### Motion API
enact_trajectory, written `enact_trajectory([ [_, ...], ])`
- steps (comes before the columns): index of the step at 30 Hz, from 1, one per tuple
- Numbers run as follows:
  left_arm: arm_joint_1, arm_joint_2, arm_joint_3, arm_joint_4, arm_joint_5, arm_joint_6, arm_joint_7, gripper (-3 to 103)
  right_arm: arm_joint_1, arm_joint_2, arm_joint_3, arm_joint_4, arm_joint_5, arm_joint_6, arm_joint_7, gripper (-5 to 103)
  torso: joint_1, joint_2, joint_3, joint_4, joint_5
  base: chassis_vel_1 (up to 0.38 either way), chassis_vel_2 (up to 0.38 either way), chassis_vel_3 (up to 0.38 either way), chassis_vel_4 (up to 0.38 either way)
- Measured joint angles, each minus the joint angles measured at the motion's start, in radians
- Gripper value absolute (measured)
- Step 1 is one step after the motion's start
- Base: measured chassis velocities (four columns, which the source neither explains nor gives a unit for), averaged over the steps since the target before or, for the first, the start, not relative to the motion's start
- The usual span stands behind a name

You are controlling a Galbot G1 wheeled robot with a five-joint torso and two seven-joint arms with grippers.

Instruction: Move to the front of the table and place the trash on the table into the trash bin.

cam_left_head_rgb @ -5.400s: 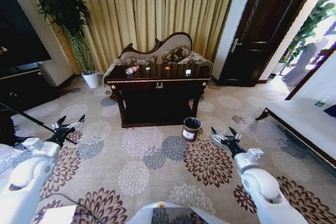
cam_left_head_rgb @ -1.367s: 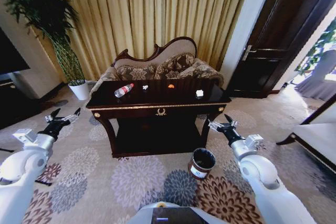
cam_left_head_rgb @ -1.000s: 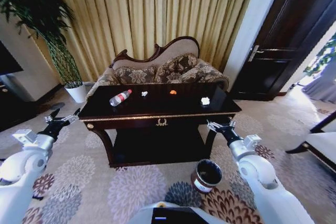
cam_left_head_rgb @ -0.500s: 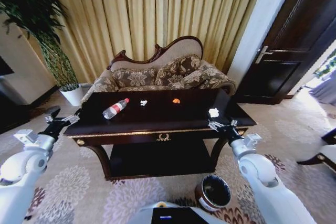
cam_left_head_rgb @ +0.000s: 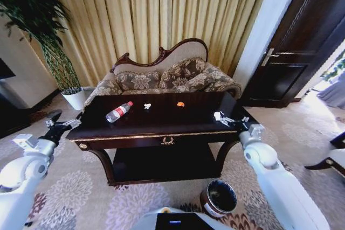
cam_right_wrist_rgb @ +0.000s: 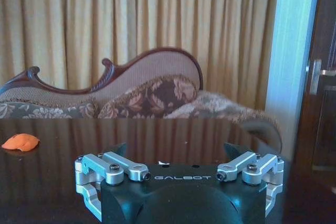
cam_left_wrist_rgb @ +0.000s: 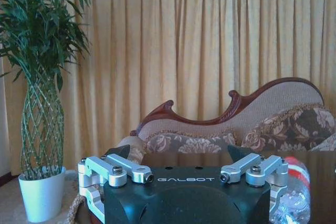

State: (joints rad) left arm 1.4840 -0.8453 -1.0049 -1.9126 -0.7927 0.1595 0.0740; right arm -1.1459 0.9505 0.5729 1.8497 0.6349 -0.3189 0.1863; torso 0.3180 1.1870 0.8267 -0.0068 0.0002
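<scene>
Where glossy table shines, clear ribbed bottle, crumpled scrap

- The dark glossy worktop is standing before a sofa.
- A clear bottle is lying on its side at the worktop's left.
- A white scrap and an orange piece are sitting mid-top, apart.

White arms, black GALBOT wrist housings w/ silver screwed brackets.
</scene>
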Motion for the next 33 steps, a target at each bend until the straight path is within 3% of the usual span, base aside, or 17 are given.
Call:
enact_trajectory([
  [10,-0.007,0.007,0.007,0.006,0.001,0.0,0.0,100,0.086,0.002,-0.059,-0.066,0.04,-0.066,0.071,100,0.0,0.0,0.0,-0.0004,0.0002,0.0,0.0,0.0,0.0],
  [20,-0.012,0.007,0.011,0.016,0.004,-0.006,0.0,100,0.088,0.017,-0.084,-0.074,0.027,-0.078,0.08,102,0.0,0.0,0.0,-0.0001,0.0001,0.0,0.0,0.0,0.0],
  [25,-0.009,0.003,0.012,0.012,0.004,-0.008,0.0,100,0.09,0.019,-0.093,-0.078,0.013,-0.084,0.081,87,0.0,0.0,0.0,-0.0001,0.0001,0.0,0.0,0.0,0.0],
  [30,-0.004,0.0,0.009,0.009,0.004,-0.012,0.0,100,0.087,0.019,-0.093,-0.081,0.006,-0.087,0.078,83,0.0,0.0,0.0,-0.0001,0.0,0.0,0.0,0.0,0.0],
  [33,0.001,-0.002,0.006,0.004,0.004,-0.014,0.001,100,0.082,0.02,-0.087,-0.086,-0.003,-0.089,0.074,73,0.0,0.0,0.0,-0.0001,0.0001,0.0,0.0,0.0,0.0],
])
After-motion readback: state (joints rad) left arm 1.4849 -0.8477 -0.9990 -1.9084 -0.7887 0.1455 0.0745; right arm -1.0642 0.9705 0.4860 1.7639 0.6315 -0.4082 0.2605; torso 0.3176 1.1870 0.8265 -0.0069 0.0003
